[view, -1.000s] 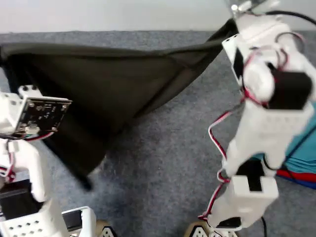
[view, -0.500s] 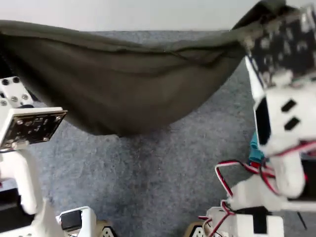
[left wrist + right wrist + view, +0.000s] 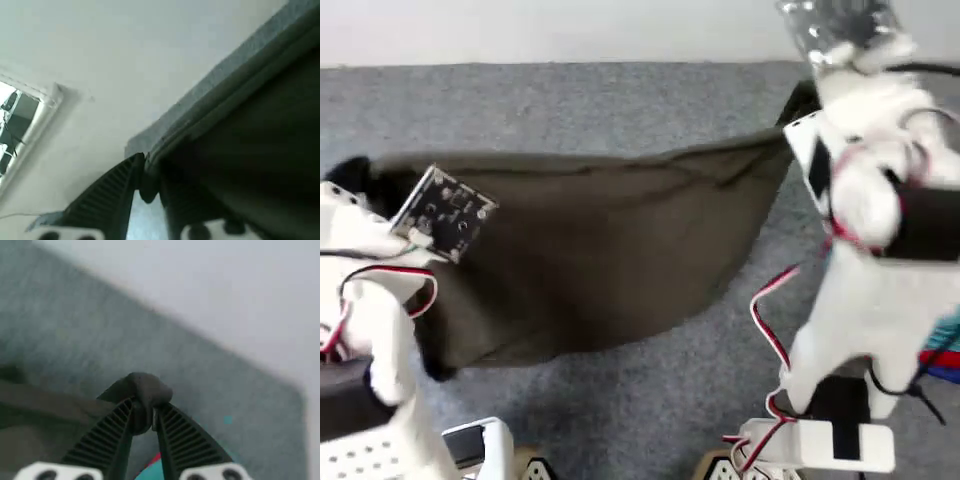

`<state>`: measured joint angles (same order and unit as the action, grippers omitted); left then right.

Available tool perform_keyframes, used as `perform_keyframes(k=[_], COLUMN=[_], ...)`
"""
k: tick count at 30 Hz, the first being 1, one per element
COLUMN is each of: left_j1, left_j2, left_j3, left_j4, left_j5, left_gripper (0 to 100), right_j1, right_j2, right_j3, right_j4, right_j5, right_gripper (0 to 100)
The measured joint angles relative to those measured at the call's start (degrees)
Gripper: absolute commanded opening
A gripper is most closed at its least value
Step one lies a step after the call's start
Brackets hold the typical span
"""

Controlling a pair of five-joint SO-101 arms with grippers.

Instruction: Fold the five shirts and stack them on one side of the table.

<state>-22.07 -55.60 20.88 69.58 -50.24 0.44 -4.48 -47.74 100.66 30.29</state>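
A dark olive shirt (image 3: 590, 250) hangs stretched between the two arms above the grey table (image 3: 620, 100). My left gripper (image 3: 148, 182) is shut on one corner of the shirt (image 3: 250, 165) at the left side of the high view. My right gripper (image 3: 145, 415) is shut on the opposite corner, a bunch of dark cloth (image 3: 142, 390) showing between its fingers; in the high view it sits at the shirt's upper right end (image 3: 798, 120). The shirt's lower edge sags toward the table near the front left.
A pile of teal and red cloth (image 3: 940, 350) lies at the right edge behind the right arm; a bit of teal cloth (image 3: 155, 467) shows under the right gripper. A pale wall (image 3: 570, 30) borders the table's far edge. The arm bases (image 3: 480, 445) stand at the front.
Both arms have swung the held shirt: it rose high and taut half a second ago, and now has come down lower and nearer, hanging wider over the table's left and middle.
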Motion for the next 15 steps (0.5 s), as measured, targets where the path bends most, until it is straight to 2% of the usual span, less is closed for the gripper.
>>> perform_keyframes(k=[8,15], left_j1=[-11.6,-14.68], left_j2=[0.0,0.0], left_j3=[18.11,25.58], left_j4=[-6.33,-6.51], left_j5=[0.0,0.0], left_gripper=[1,1], right_j1=[-0.7,-8.0], right_j2=[0.62,0.62], right_j3=[31.38,46.59], right_j4=[0.0,0.0], right_j5=[-6.33,-10.29], right_gripper=[0.9,2.0])
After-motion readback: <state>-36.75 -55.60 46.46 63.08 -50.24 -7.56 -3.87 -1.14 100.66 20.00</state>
